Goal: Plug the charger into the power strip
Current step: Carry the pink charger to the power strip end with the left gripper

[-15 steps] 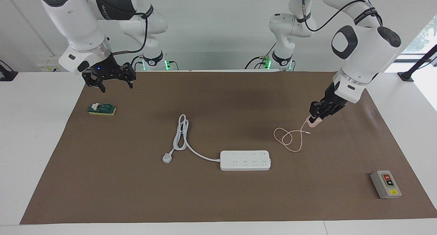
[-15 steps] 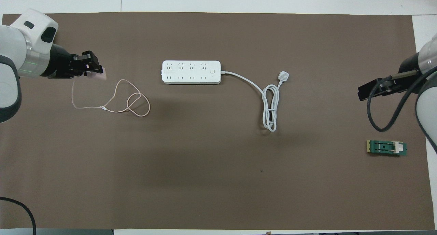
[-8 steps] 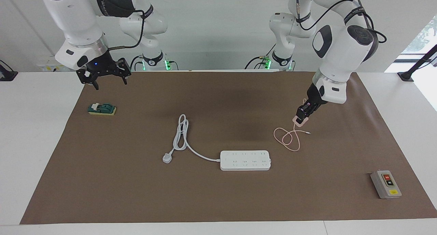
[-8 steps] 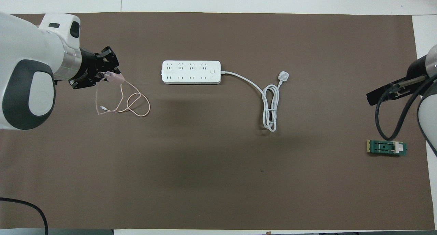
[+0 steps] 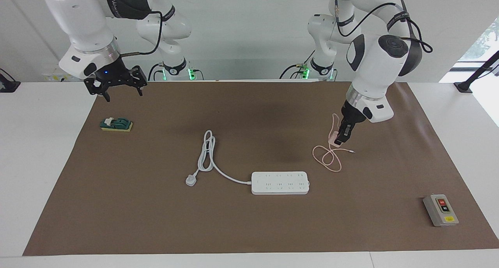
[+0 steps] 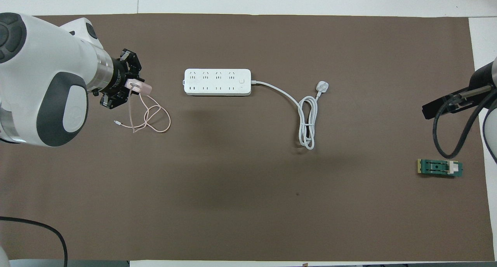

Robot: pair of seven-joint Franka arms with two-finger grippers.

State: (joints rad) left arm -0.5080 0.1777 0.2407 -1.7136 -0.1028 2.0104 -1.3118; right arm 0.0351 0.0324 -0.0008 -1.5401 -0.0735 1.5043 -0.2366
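The jaws of the left gripper (image 5: 338, 140) are clamped on the charger (image 6: 140, 88), held above the brown mat (image 5: 249, 225) toward the left arm's end, its pink cable (image 5: 327, 157) trailing in loops onto the mat; the jaws of the right gripper (image 5: 118, 89) stand apart over the mat's side at the right arm's end. One charger, one power strip (image 5: 280, 182) at mid-mat toward the edge farthest from the robots, one grey button box (image 5: 440, 210) and one green block (image 5: 116, 124) are present. The charger's prongs cannot be made out, and the overhead view cuts off the right gripper.
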